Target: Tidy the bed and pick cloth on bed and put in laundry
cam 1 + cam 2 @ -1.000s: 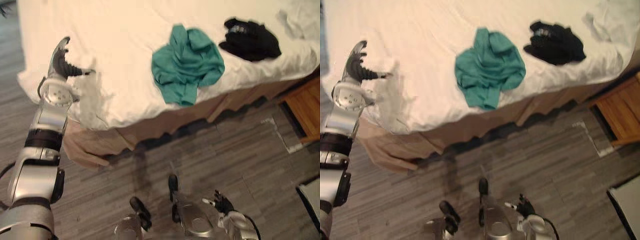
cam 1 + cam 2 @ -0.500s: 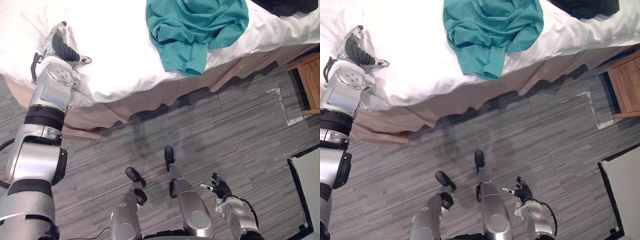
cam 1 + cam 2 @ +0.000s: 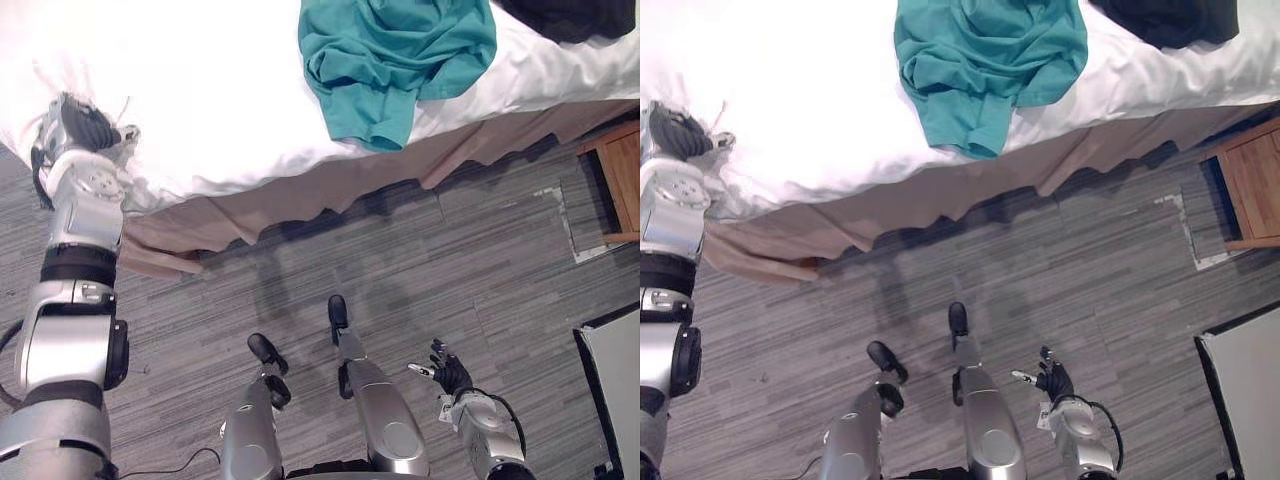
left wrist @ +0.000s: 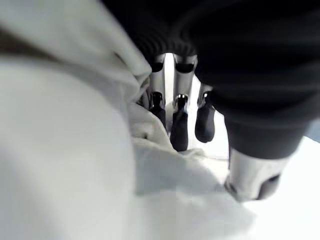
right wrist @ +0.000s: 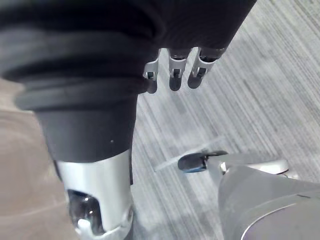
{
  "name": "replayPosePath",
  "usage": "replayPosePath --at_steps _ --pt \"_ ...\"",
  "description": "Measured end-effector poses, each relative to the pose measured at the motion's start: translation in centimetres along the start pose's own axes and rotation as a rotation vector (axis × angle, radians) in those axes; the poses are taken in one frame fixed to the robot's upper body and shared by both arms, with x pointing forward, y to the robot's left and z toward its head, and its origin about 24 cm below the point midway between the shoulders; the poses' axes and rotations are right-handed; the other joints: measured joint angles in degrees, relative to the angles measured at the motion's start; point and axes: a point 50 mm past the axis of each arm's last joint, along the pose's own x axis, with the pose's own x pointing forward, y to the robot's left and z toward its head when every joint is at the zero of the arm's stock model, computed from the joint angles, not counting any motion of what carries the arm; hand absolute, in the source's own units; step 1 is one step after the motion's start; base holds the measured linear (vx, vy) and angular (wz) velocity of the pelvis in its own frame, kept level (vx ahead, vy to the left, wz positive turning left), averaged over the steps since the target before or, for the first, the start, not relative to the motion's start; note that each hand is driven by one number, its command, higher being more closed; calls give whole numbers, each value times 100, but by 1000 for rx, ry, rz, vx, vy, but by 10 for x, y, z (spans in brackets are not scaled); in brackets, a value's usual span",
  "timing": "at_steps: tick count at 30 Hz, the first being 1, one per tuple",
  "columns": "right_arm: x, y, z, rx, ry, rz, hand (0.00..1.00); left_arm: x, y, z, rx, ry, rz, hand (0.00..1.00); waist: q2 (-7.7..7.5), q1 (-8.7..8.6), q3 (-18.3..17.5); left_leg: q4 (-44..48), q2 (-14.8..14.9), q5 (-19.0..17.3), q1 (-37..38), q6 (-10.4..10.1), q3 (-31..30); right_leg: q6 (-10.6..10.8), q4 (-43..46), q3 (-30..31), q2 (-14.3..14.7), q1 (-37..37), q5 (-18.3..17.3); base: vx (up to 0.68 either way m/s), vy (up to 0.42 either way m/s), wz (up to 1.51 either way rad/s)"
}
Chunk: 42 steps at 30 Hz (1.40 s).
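A crumpled teal cloth [image 3: 400, 50] lies on the white bed sheet [image 3: 220, 90] near the bed's front edge, one flap hanging over it. A black cloth [image 3: 1165, 18] lies further right on the bed. My left hand [image 3: 82, 125] is at the bed's left corner, its fingers [image 4: 179, 130] curled into a bunched fold of the sheet, with wrinkles radiating from the grip. My right hand [image 3: 448, 375] hangs low over the floor, well away from the bed, its fingers [image 5: 174, 70] relaxed and holding nothing.
A tan bed skirt [image 3: 300, 195] hangs below the sheet along the bed's front. A wooden nightstand [image 3: 620, 175] stands at the right. A dark-rimmed pale container [image 3: 612, 385] sits on the grey plank floor [image 3: 480, 270] at the lower right.
The camera tilted down, so the bed slid up the picture. My left hand has moved toward the bed's left corner, and its fingers have curled into the sheet. The right hand stays low.
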Motion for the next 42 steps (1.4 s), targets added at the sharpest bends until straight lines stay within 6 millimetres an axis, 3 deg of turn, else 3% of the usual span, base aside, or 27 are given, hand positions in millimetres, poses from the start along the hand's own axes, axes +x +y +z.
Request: replayPosePath --at_steps 2,3,5,7,9,10,11,13,15,16,17,19,23,25,26,27,28,29,30,32,33,34,40,42 --pt "-5 -8 -12 0 48 -18 0 -10 -1 -37 -9 80 -7 100 149 190 -225 130 153 -49 86 -132 63 -135 1 -295 48 119 -161 76 -89 5" --pt "-6 -13 -17 14 68 -38 0 -16 0 -57 -13 123 -6 0 239 215 -318 115 227 -29 210 -168 147 -154 1 -380 80 239 -178 119 -56 26" --pt "-11 -25 -27 42 108 -85 0 -34 2 -98 -31 219 -6 0 407 261 -550 -188 304 152 616 -428 306 -173 5 -589 146 557 -165 137 -21 25" --pt "-17 -31 -37 44 139 -105 0 -55 -1 -130 -50 298 -17 0 445 363 -863 -344 277 172 843 -447 324 -73 5 -635 163 725 -237 127 42 7" --pt "-26 -37 -53 73 187 -137 0 -94 -16 -174 -93 445 -57 0 483 478 -1194 -463 235 165 1096 -456 284 44 3 -746 151 983 -328 118 73 18" --pt "-31 -38 -63 81 229 -147 0 -122 -23 -200 -116 540 -77 0 460 541 -1367 -533 200 154 1230 -457 257 86 2 -781 137 1109 -403 112 100 26" --pt "-37 -36 -76 105 275 -155 0 -162 -29 -232 -118 668 -100 0 356 578 -1569 -617 131 150 1356 -462 226 23 0 -843 99 1230 -519 111 94 29" --pt "-42 -33 -89 159 320 -179 0 -219 -29 -269 -91 841 -121 0 236 681 -1772 -715 60 150 1428 -463 168 34 -2 -875 59 1303 -612 63 58 23" --pt "-45 -38 -93 204 329 -218 0 -260 -28 -288 -81 947 -124 0 141 818 -1856 -781 13 144 1558 -464 174 41 -4 -875 32 1408 -638 31 43 8" --pt "-46 -41 -93 220 326 -238 0 -269 -28 -291 -77 965 -124 0 120 844 -1877 -808 -7 143 1602 -464 172 45 -7 -873 24 1418 -648 -10 49 4" --pt "-46 -49 -91 247 313 -281 100 -281 -28 -294 -76 981 -129 0 99 870 -1923 -871 -48 143 1671 -464 173 48 -15 -873 2 1471 -666 -32 48 2" --pt "-47 -68 -84 289 277 -372 100 -289 -32 -294 -89 977 -139 0 97 866 -2023 -927 -116 139 1729 -455 189 7 -27 -870 -49 1495 -700 -27 40 -5" --pt "-46 -120 -41 366 110 -600 100 -290 -55 -279 -119 887 -243 0 198 792 -2192 -1081 -232 134 1784 -438 235 16 -41 -821 -106 1479 -707 -39 21 -10" --pt "-47 -153 16 366 -93 -723 100 -296 -83 -261 -147 824 -357 0 294 662 -2256 -1153 -320 141 1814 -419 201 69 -39 -782 -142 1453 -740 17 24 -6" --pt "-46 -157 30 359 -139 -734 100 -297 -88 -258 -154 816 -377 0 306 615 -2263 -1154 -325 140 1810 -418 200 69 -31 -774 -146 1416 -740 20 4 -9" --pt "-43 -158 68 335 -264 -732 100 -299 -98 -251 -167 799 -420 0 307 551 -2265 -1153 -331 140 1783 -417 199 66 -14 -756 -141 1378 -734 -7 -7 -6" --pt "-42 -156 83 325 -315 -721 100 -300 -101 -249 -170 793 -433 0 299 536 -2260 -1153 -330 140 1771 -417 199 43 -13 -750 -137 1375 -717 16 -27 -10" --pt "-40 -149 117 277 -428 -674 100 -301 -106 -246 -178 785 -464 0 265 522 -2238 -1150 -330 140 1768 -416 198 13 -4 -732 -121 1372 -681 26 -27 -7" --pt "-38 -144 132 247 -473 -649 100 -302 -107 -245 -178 781 -476 0 252 516 -2230 -1142 -334 140 1769 -417 193 18 -3 -722 -109 1359 -670 11 -34 -9" --pt "-35 -107 190 119 -665 -499 100 -300 -107 -245 -198 786 -468 0 194 508 -2199 -1141 -328 139 1761 -417 131 14 -3 -679 -76 1298 -667 -7 -35 -10" --pt "-34 -98 201 91 -700 -461 100 -299 -108 -244 -204 786 -465 0 166 509 -2172 -1141 -327 139 1758 -417 116 11 -2 -676 -72 1293 -664 4 -38 -4" --pt "-32 -72 226 18 -771 -372 100 -299 -110 -243 -221 794 -463 0 119 528 -2135 -1145 -324 139 1751 -417 -6 10 -1 -697 -68 1300 -663 0 0 0" --pt "-30 29 298 -198 -950 35 100 -307 -121 -243 -232 828 -498 0 115 597 -2051 -1148 -347 137 1754 -413 -425 64 1 -888 -116 1411 -619 -9 -7 10" --pt "-34 56 311 -232 -971 165 100 -309 -122 -242 -236 830 -502 0 104 652 -2007 -1149 -350 137 1741 -413 -494 71 0 -939 -125 1424 -613 -44 -6 21"
